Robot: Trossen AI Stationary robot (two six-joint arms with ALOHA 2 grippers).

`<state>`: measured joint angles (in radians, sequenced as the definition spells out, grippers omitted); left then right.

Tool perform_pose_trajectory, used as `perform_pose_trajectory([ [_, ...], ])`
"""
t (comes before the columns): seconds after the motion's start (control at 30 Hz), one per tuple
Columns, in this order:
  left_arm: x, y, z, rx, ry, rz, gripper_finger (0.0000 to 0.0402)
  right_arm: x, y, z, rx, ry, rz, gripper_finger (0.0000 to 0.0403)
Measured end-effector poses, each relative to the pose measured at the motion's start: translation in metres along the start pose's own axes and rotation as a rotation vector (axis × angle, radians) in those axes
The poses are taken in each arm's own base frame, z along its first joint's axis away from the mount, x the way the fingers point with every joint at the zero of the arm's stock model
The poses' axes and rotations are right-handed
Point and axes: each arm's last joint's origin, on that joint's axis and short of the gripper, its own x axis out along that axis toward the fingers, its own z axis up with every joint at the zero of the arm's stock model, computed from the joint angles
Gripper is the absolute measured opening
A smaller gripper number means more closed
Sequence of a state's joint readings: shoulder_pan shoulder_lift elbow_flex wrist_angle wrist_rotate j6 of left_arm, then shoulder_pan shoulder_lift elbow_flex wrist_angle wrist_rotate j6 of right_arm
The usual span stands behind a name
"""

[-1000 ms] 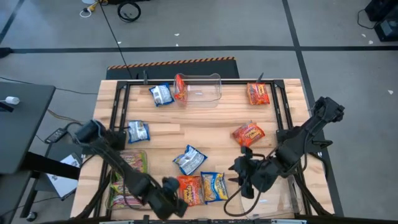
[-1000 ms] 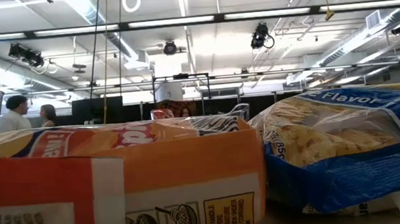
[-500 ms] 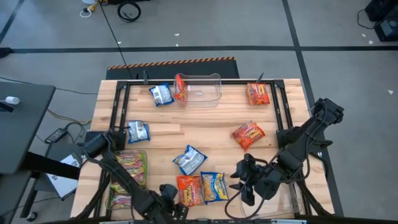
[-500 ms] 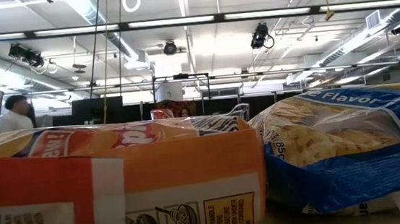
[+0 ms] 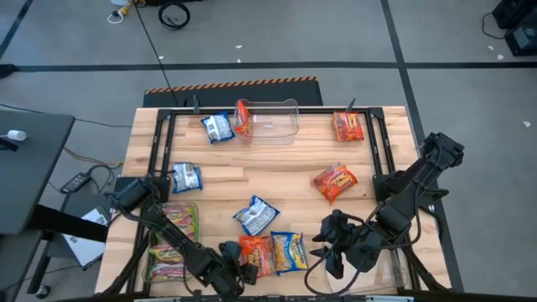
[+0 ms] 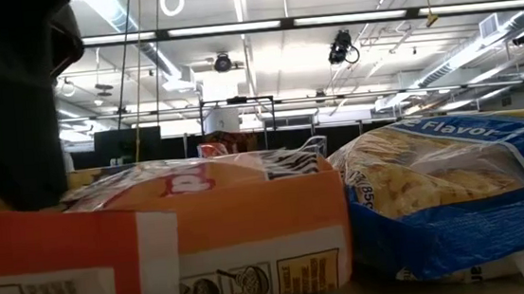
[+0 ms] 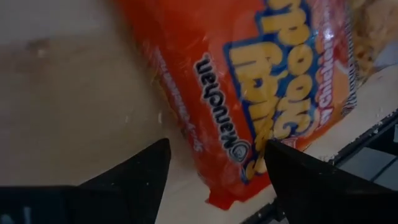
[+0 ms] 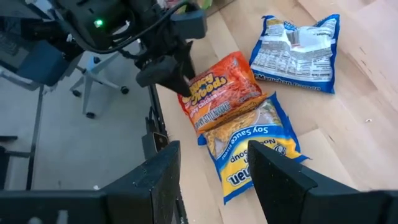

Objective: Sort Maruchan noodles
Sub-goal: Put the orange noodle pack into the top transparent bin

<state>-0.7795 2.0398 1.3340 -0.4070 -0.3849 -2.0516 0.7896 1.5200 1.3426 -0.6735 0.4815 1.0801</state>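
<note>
At the table's front edge, the left gripper [image 5: 239, 275] spreads open, seemingly touching the red-orange packet [image 5: 257, 255]

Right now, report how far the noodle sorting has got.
Partly done. One red packet leans in the clear bin and pink-green ones lie in the left tray; the other packets lie loose on the table. The open left gripper straddles the red-orange packet at the near edge, not yet gripping. The open right gripper hovers nearby, empty.

orange packet [image 7: 261, 93] cropped by frame, left gripper [image 6: 11, 102] blocking low view
</note>
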Motion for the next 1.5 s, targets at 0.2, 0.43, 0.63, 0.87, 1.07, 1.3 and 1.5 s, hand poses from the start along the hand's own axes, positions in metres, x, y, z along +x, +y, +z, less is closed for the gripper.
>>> perform_pose_trajectory([
  [0.2,0.003,-0.002,0.006,0.043,-0.099,-0.047,0.0197,-0.001,0.000,-0.001,-0.008,0.001,0.002,0.0193],
  [0.43,-0.003,-0.007,0.015,0.147,-0.135,-0.037,0.0024,-0.030,-0.012,0.003,-0.015,0.095,0.023,0.0193],
  [0.63,-0.055,-0.044,0.041,0.261,-0.103,-0.011,0.0011,-0.053,-0.025,0.009,-0.075,0.049,-0.023,0.0193],
  [0.87,-0.130,-0.101,0.148,0.396,-0.236,0.030,0.0010,-0.052,-0.034,0.019,-0.185,0.051,-0.048,0.0193],
  [1.07,-0.151,-0.118,0.279,0.414,-0.375,0.116,0.0009,-0.066,-0.049,0.039,-0.258,-0.032,-0.065,0.0193],
  [1.3,-0.141,-0.081,0.418,0.284,-0.462,0.266,0.0009,-0.102,-0.081,0.065,-0.345,-0.126,-0.085,0.0192],
  [1.5,-0.122,-0.041,0.484,0.176,-0.372,0.310,0.0006,-0.130,-0.108,0.079,-0.360,-0.196,-0.120,0.0192],
])
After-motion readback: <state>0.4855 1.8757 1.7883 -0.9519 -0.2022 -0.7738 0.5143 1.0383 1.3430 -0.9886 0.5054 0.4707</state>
